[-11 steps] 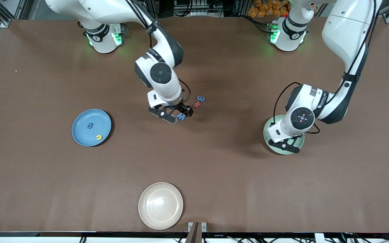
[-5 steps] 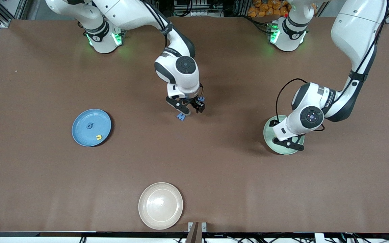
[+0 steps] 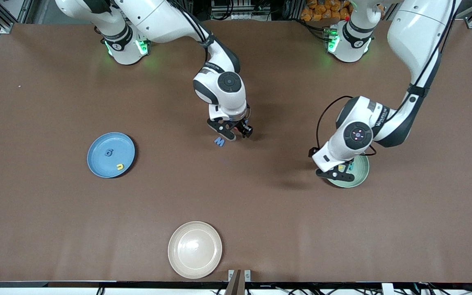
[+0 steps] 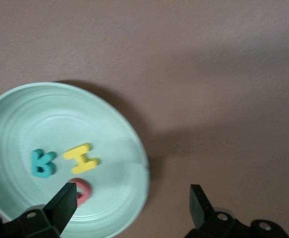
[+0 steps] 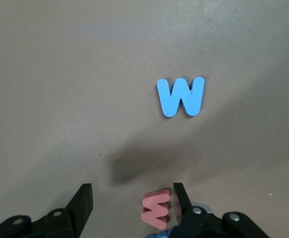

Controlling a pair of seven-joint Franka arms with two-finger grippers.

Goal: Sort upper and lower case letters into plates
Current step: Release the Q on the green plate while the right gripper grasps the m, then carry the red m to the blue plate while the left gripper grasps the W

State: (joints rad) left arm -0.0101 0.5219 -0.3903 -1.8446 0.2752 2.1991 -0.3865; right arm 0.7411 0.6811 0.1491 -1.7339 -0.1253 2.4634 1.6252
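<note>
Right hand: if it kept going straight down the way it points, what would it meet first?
Probably the coral letter lying between the right hand's open fingers, then the table. The blue letter lies clear of that line.

The left hand [image 3: 339, 174] covers part of the pale green plate [image 3: 361, 177]. The coral letter [image 5: 155, 209] is cut by the right wrist view's edge.

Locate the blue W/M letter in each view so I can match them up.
Front view: blue letter on the table, just nearer the camera than the right gripper.
Right wrist view: blue letter ahead of the gripper's fingers, the coral letter between them.
Left wrist view: not in it.
Shared landmark: the right gripper.
</note>
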